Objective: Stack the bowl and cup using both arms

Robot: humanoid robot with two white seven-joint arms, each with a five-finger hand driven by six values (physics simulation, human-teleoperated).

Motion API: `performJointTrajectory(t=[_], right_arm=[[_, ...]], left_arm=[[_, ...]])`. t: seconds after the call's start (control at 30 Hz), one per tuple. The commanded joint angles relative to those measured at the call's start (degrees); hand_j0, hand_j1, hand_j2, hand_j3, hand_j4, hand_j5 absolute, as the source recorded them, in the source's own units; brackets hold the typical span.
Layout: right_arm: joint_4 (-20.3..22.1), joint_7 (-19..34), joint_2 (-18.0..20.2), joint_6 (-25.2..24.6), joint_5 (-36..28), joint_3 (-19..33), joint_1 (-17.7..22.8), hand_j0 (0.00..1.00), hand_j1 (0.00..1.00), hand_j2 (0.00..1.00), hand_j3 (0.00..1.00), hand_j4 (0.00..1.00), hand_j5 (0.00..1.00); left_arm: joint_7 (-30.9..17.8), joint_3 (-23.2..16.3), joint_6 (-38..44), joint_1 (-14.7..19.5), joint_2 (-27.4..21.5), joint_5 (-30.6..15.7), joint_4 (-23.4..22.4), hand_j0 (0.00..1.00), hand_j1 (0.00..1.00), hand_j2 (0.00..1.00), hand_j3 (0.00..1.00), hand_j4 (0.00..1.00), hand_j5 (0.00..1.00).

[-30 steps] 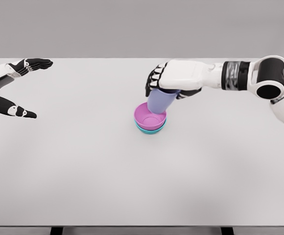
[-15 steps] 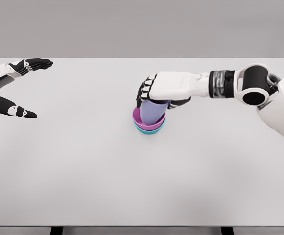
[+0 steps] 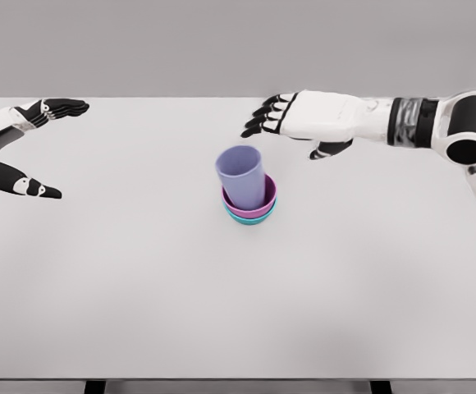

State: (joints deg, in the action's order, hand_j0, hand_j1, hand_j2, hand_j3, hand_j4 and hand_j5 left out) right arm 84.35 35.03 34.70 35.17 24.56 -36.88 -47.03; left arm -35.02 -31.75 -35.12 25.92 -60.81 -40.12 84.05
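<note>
cup (image 3: pixel 242 176) standing in stacked bowls (image 3: pixel 252 208), mid-table (image 3: pixel 139 279).
right hand (image 3: pixel 308 119) above it, fingers spread, empty; left hand (image 3: pixel 12 148) open at left edge.

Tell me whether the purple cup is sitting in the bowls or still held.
In the bowls, released. The purple cup stands mouth up, leaning slightly left, inside the pink bowl. The right robot hand is open above it, apart.

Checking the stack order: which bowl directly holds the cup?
The pink bowl, nested on top; the teal bowl sits beneath it, with the lavender cup inside the pink one.
</note>
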Motion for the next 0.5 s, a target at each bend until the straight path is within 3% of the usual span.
performJointTrajectory(t=[0.0,0.1,0.3,0.47], right_arm=[[-0.6,0.0,4.1,-0.2,-0.4,5.3,0.6,1.0,1.0,1.0,1.0,1.0,1.0],[-2.5,0.0,7.4,-0.2,0.0,10.0,6.1,1.0,1.0,1.0,1.0,1.0,1.0],[-7.4,0.0,11.1,-0.2,-0.3,11.7,8.0,1.0,1.0,1.0,1.0,1.0,1.0],[-7.3,0.0,11.5,-0.2,0.0,12.2,9.4,1.0,1.0,1.0,1.0,1.0,1.0]], left_arm=[[0.0,-0.1,0.1,0.0,0.0,0.0,0.1,1.0,1.0,1.0,1.0,1.0,1.0],[0.0,0.0,0.1,-0.2,-0.1,0.9,0.1,1.0,1.0,1.0,1.0,1.0,1.0],[0.0,-0.1,0.1,-0.3,-0.1,1.8,0.1,1.0,1.0,1.0,1.0,1.0,1.0],[0.0,-0.2,0.1,-0.3,0.0,1.9,0.2,1.0,1.0,1.0,1.0,1.0,1.0]])
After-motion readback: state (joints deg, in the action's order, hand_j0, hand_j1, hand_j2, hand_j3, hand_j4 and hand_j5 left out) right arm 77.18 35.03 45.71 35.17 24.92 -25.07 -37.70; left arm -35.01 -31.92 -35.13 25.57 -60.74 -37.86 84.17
